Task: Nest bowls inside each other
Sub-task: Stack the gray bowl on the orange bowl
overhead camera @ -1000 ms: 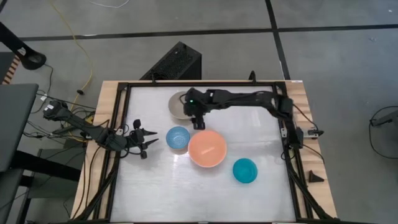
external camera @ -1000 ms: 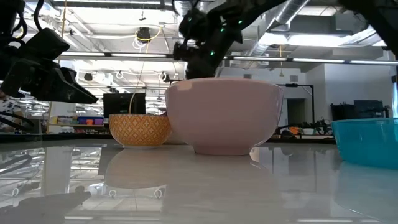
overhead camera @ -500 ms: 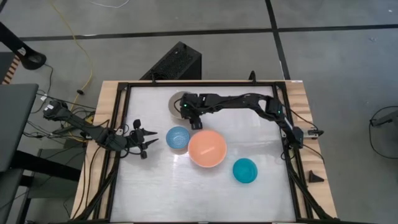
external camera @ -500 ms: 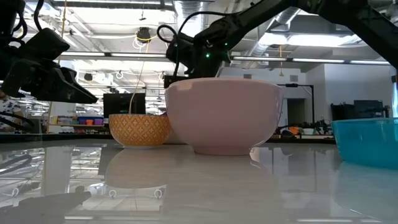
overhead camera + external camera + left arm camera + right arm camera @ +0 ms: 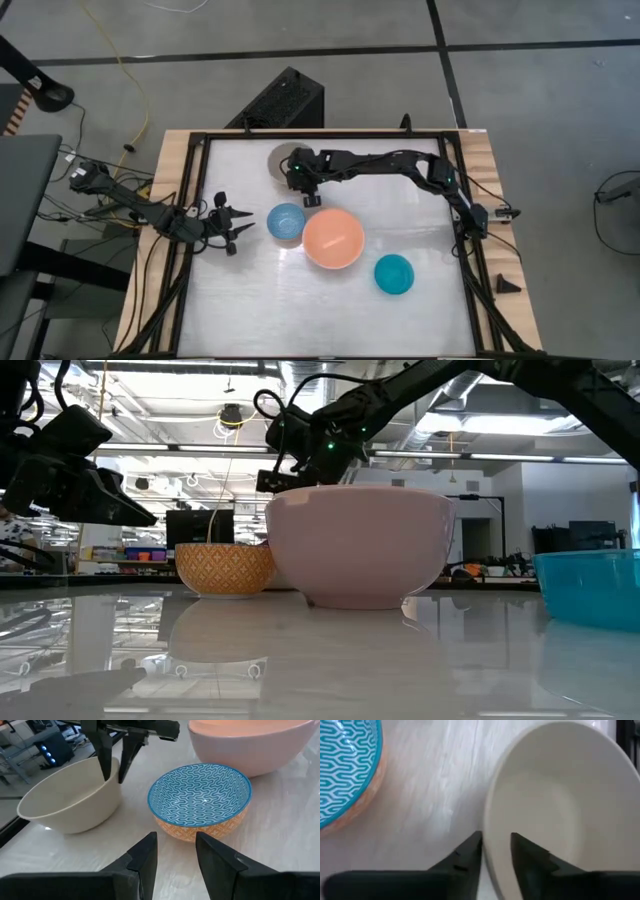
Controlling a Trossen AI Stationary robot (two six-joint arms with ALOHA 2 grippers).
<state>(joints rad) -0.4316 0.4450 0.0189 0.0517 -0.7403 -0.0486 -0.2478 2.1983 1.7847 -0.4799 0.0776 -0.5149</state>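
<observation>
Leftmost, the left hand (image 5: 232, 226) hovers over the worktop (image 5: 250, 300) with its fingers a narrow gap apart, holding nothing; the small blue-patterned bowl (image 5: 287, 222) lies just ahead of it. Beyond that bowl, the right hand (image 5: 303, 187) reaches down on the grey-beige bowl (image 5: 281, 160), its two fingers (image 5: 465, 855) straddling the near rim, one inside and one outside, closed in narrow on the wall. Just beside this hand, toward the front, sits the large salmon-orange bowl (image 5: 333, 238), and farther right, well apart, the teal bowl (image 5: 394, 273).
</observation>
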